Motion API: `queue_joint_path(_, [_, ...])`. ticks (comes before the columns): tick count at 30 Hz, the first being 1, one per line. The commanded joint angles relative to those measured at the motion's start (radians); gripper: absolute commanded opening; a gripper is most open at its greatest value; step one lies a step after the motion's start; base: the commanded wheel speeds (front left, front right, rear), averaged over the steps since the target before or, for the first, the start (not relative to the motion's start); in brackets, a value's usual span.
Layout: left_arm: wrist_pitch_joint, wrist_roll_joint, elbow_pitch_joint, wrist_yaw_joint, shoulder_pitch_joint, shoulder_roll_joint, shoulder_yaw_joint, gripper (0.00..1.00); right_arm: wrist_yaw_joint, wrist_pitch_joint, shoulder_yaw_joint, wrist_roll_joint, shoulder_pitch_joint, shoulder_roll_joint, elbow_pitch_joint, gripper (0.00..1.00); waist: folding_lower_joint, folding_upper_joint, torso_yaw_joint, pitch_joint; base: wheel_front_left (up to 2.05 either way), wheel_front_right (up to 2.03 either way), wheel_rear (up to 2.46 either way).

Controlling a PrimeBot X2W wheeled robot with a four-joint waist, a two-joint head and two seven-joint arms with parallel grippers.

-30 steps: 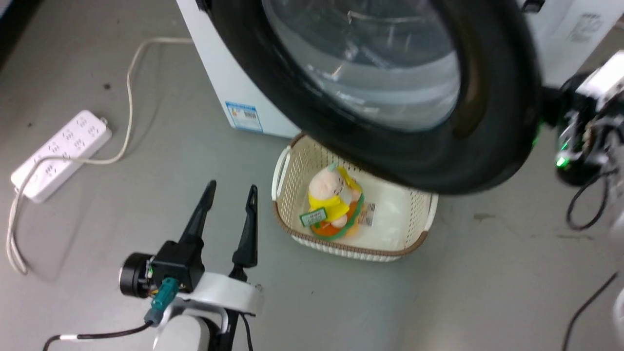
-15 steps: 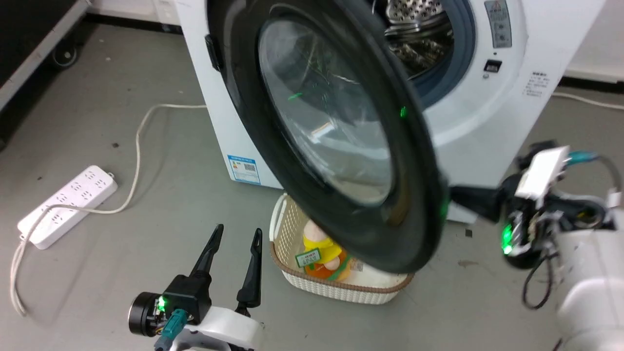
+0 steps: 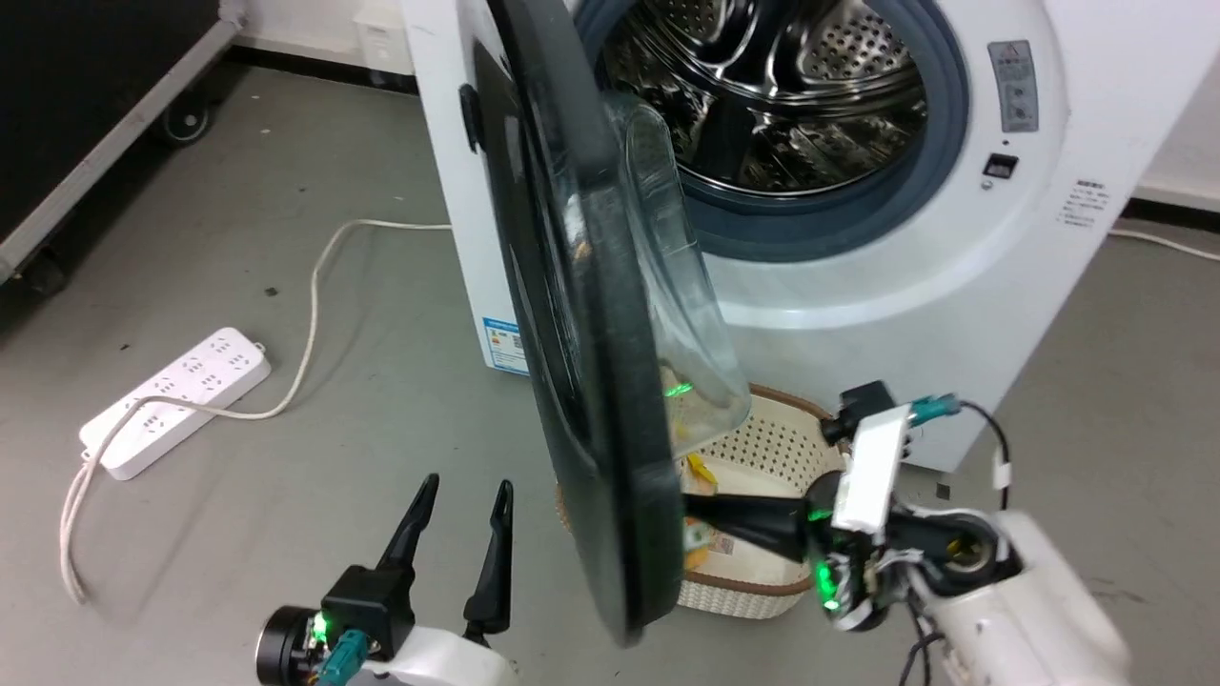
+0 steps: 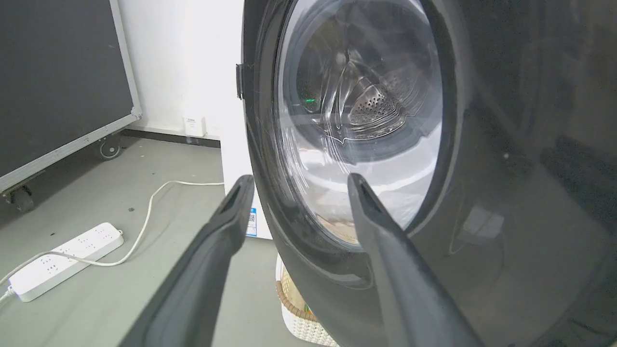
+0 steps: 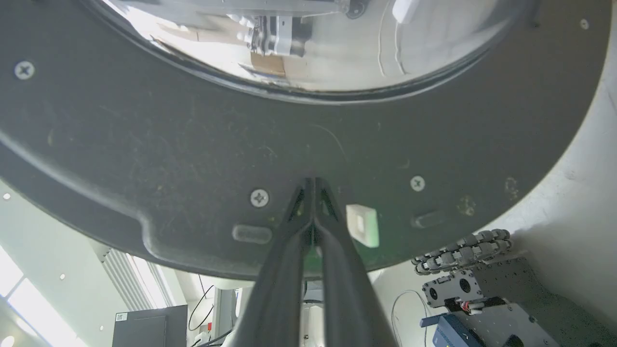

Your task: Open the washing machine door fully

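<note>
The washing machine door [image 3: 581,333] stands swung out from the white washing machine [image 3: 953,286], nearly edge-on in the head view, with its clear glass bowl [image 3: 681,314] bulging toward the drum [image 3: 762,86]. My right gripper [image 3: 694,514] is shut, its tips pressed against the low rim of the door's inner face. In the right wrist view the closed tips [image 5: 311,182] meet that dark inner panel [image 5: 144,144]. My left gripper [image 3: 462,495] hangs open at the lower left, in front of the door's glossy outer face [image 4: 506,144] without touching it [image 4: 299,179].
A cream perforated basket [image 3: 762,448] with a soft toy sits on the floor under the door, beside my right arm. A white power strip [image 3: 176,400] and its cable lie at the left. A black wheeled case [image 3: 95,114] stands at the far left.
The door has swung further out, from facing the head camera to nearly edge-on, with my right gripper following on its inner side. The head view has shifted too. My left gripper stays open.
</note>
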Motion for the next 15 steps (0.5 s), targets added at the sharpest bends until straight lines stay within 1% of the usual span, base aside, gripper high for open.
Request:
queue_joint_path(1, [-0.006, -0.001, 0.002, -0.004, 0.011, 0.002, -0.002, 1.0, 0.001, -0.009, 0.006, 0.007, 0.015, 0.004, -0.007, 0.0, 0.0001, 0.0, 0.003, -0.002, 0.0, 0.0, 0.0])
queue_joint_path(4, [-0.006, -0.003, 0.005, -0.002, 0.013, 0.002, 0.0, 1.0, 0.001, -0.055, 0.048, 0.038, 0.025, 0.004, -0.012, 0.0, 0.0001, 0.0, 0.01, -0.008, 0.0, 0.0, 0.0])
queue_joint_path(5, [-0.006, -0.002, 0.007, -0.001, 0.017, 0.002, 0.007, 1.0, 0.001, -0.101, 0.052, 0.052, 0.026, 0.004, -0.011, 0.35, 0.0001, 0.0, 0.006, -0.018, 0.0, 0.0, 0.0])
queue_joint_path(6, [-0.006, -0.001, 0.008, -0.001, 0.021, 0.002, 0.01, 1.0, 0.001, -0.126, 0.045, 0.046, 0.025, 0.004, -0.012, 1.0, 0.0001, 0.0, 0.001, -0.025, 0.0, 0.0, 0.0])
queue_joint_path(9, [-0.006, -0.002, 0.009, -0.002, 0.03, 0.002, 0.016, 1.0, 0.001, -0.19, 0.027, 0.017, 0.031, -0.019, -0.038, 1.0, 0.0001, 0.0, -0.015, -0.047, 0.0, 0.0, 0.0])
queue_joint_path(11, [-0.006, -0.006, 0.007, 0.0, 0.035, 0.002, 0.018, 1.0, 0.001, -0.239, 0.015, -0.015, 0.044, -0.047, -0.078, 1.0, 0.0001, 0.0, -0.031, -0.058, 0.0, 0.0, 0.0])
queue_joint_path(13, [-0.006, -0.01, 0.002, 0.003, 0.036, 0.002, 0.022, 1.0, 0.001, -0.33, 0.009, -0.09, 0.064, -0.09, -0.15, 1.0, 0.0001, 0.0, -0.048, -0.064, 0.0, 0.0, 0.0])
queue_joint_path(14, [-0.006, -0.011, 0.0, 0.004, 0.036, 0.002, 0.025, 1.0, 0.001, -0.393, 0.008, -0.146, 0.075, -0.117, -0.195, 1.0, 0.0001, 0.0, -0.056, -0.067, 0.0, 0.0, 0.0])
queue_joint_path(15, [-0.006, -0.012, -0.002, 0.005, 0.035, 0.002, 0.029, 1.0, 0.001, -0.473, 0.015, -0.226, 0.086, -0.153, -0.249, 1.0, 0.0001, 0.0, -0.064, -0.068, 0.0, 0.0, 0.0])
